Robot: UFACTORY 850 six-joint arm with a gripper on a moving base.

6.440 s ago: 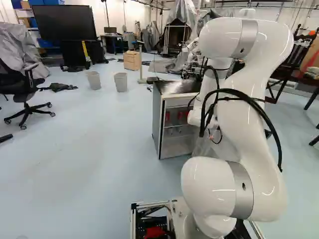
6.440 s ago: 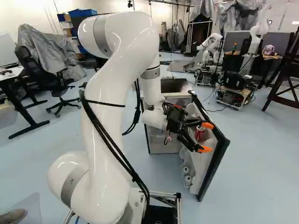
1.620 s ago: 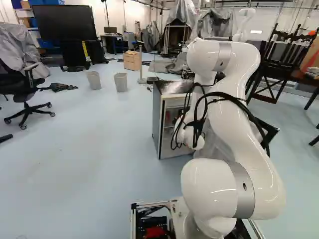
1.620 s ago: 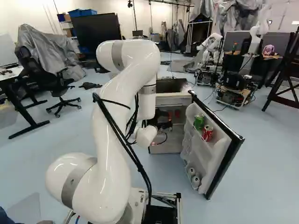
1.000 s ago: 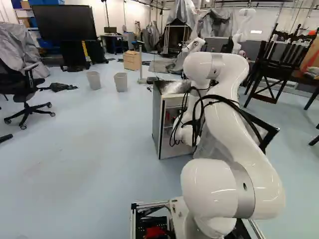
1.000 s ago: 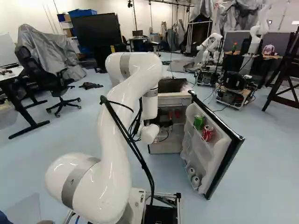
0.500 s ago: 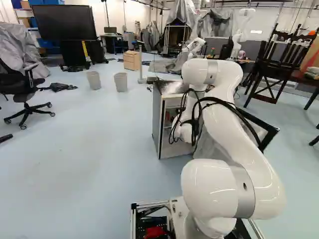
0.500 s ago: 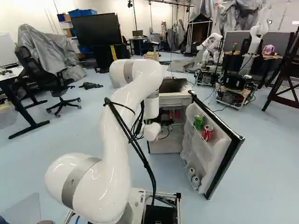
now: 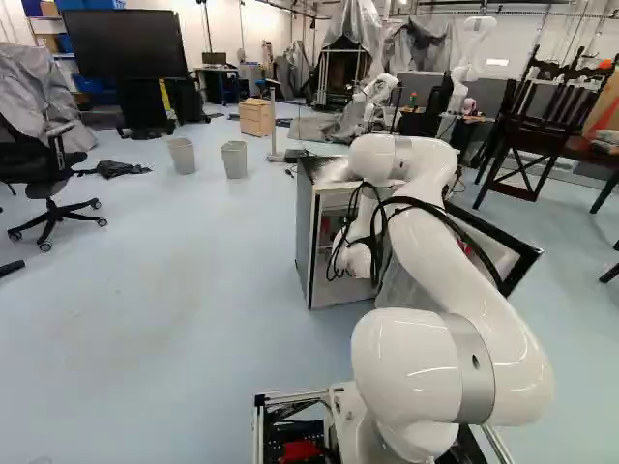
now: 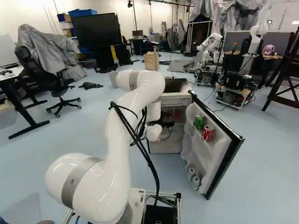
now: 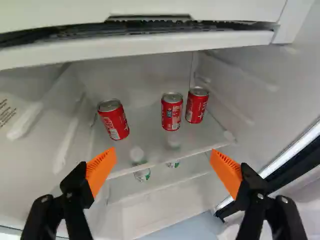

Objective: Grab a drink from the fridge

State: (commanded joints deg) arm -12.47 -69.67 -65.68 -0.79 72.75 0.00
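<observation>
Three red cans ahead, and nothing yet in the claw

The step in hand looks to be the approach to a drink inside the fridge. Its door stands wide, and the arm reaches to the front of the compartment. The claw's two orange-padded fingers are spread well apart, with no can between them.

The drinks stand upright on the upper shelf, beyond the fingertips. The middle can sits nearest the line between the fingers; the door-side can is just beside it, while the lone can stands clear of both. Lower down are two more drinks, partly hidden by the shelf edge, so their exact footing is hard to judge. The door rack also holds a green can and a red can.

The next move calls for choosing one can, centring on it and going forward above the shelf edge before closing. The middle can seems the straightest reach, though a finger could knock its close neighbour; the lone can would leave more room but needs a sideways shift.
</observation>
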